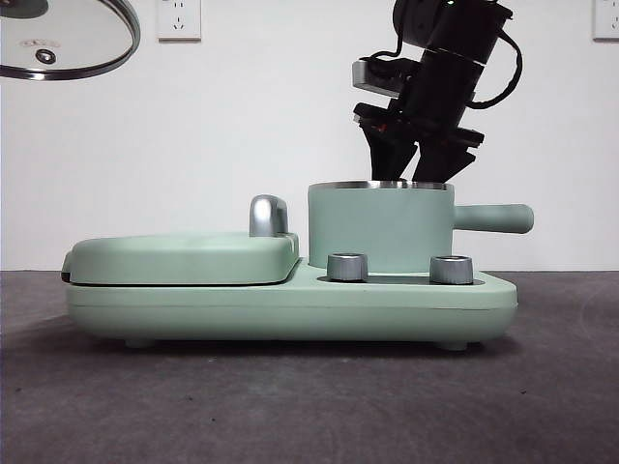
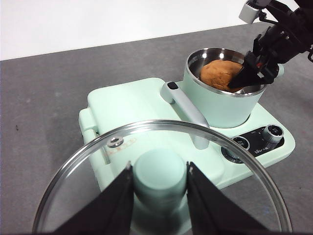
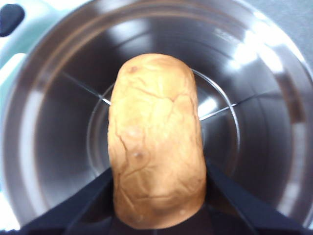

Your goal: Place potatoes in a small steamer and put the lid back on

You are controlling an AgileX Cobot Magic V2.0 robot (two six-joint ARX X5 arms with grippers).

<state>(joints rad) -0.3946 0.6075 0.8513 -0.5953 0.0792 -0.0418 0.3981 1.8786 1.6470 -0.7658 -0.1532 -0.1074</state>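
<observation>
The mint-green steamer pot (image 1: 377, 232) stands on the right of the cooker base, its side handle (image 1: 498, 217) pointing right. My right gripper (image 1: 406, 172) reaches down into the pot from above. In the right wrist view my right gripper (image 3: 159, 171) is shut on the orange-brown potato (image 3: 156, 142), inside the steel pot (image 3: 49, 147). In the left wrist view the potato (image 2: 220, 74) shows near the pot's rim. My left gripper (image 2: 159, 166) is shut on the green knob of the glass lid (image 2: 88, 196). It holds the lid (image 1: 58, 39) high at the left, away from the pot (image 2: 220, 105).
The flat mint-green griddle plate (image 1: 184, 256) with a chrome handle (image 1: 268, 215) lies left of the pot on the shared base (image 1: 290, 304). Two metal dials (image 1: 348, 267) (image 1: 451, 269) sit at the base's front. The dark table surrounds the cooker.
</observation>
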